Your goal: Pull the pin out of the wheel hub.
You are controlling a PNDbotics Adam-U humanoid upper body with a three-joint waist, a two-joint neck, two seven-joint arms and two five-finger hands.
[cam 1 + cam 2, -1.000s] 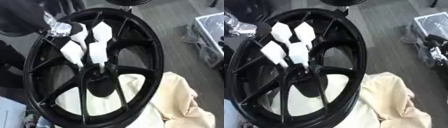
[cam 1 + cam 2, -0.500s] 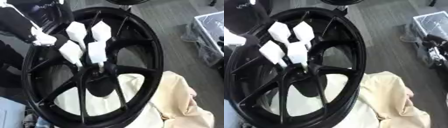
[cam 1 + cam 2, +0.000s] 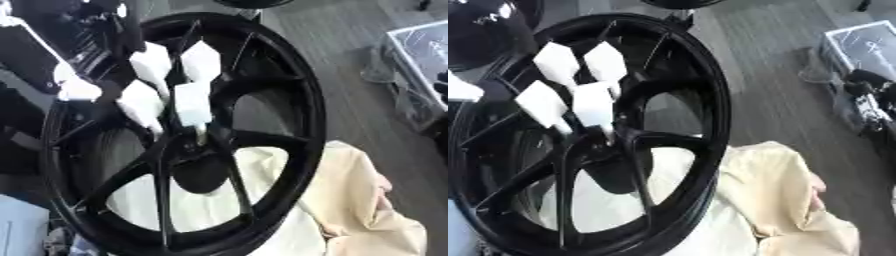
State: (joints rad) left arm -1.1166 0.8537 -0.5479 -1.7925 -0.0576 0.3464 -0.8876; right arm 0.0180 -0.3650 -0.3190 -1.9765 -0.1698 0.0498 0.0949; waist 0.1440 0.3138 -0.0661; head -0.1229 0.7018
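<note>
A large black spoked wheel hub lies tilted across the middle of the view. Several white block-headed pins stand in its centre, close together: two at the back and two at the front. My left arm, black with pale parts, comes in from the upper left. My left hand is over the hub's left rim, just left of the pins and apart from them. My right hand shows at the right edge, by the pale box.
A cream cloth lies under and to the right of the hub. A pale box stands on the grey floor at the right. A light blue sheet shows at the lower left.
My left arm has moved left and down from the back left pin to beside the front left pin. The pins and hub have not moved.
</note>
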